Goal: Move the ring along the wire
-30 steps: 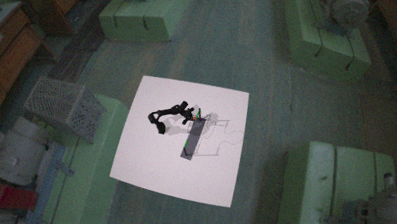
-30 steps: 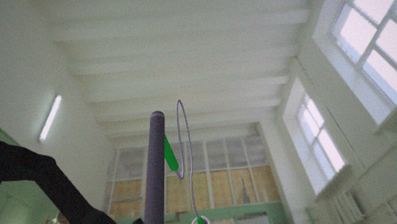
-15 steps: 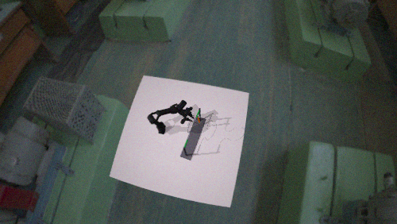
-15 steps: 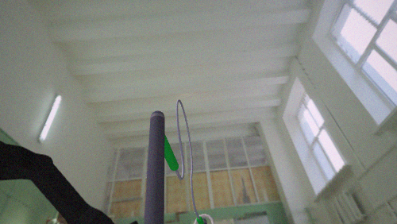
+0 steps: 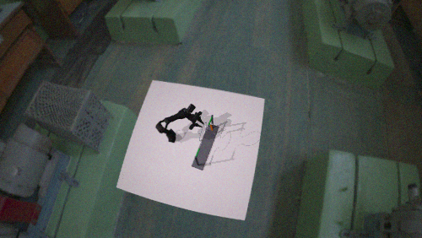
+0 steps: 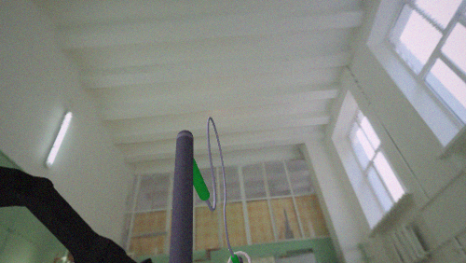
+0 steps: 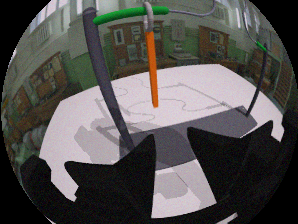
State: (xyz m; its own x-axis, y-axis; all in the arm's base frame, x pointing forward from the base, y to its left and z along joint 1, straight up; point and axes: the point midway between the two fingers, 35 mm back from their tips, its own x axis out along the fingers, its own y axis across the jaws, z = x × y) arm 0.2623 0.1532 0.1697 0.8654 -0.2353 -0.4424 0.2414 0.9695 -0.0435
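Observation:
The orange handle [image 7: 153,63] [image 5: 211,126] hangs straight down from its ring [image 7: 152,12], which sits on the green part [image 7: 123,15] of the wire beside the near grey post [image 7: 100,63]. My gripper [image 7: 170,135] [image 5: 197,120] is open and stands back from the handle, with a gap between the fingers and the handle. Nothing is between the fingers. The thin grey wire [image 6: 216,154] loops away to the other post [image 7: 262,76], which has its own green part [image 7: 261,46]. In the exterior view the ring [image 6: 240,253] shows at the bottom edge, to the right of a post [image 6: 182,196].
The wire stand's grey base [image 5: 204,148] lies on a white mat [image 5: 169,181]. The arm [image 5: 169,124] [image 6: 47,210] reaches in from the left. Green machine blocks [image 5: 350,42] and a grey crate [image 5: 67,111] stand around the mat.

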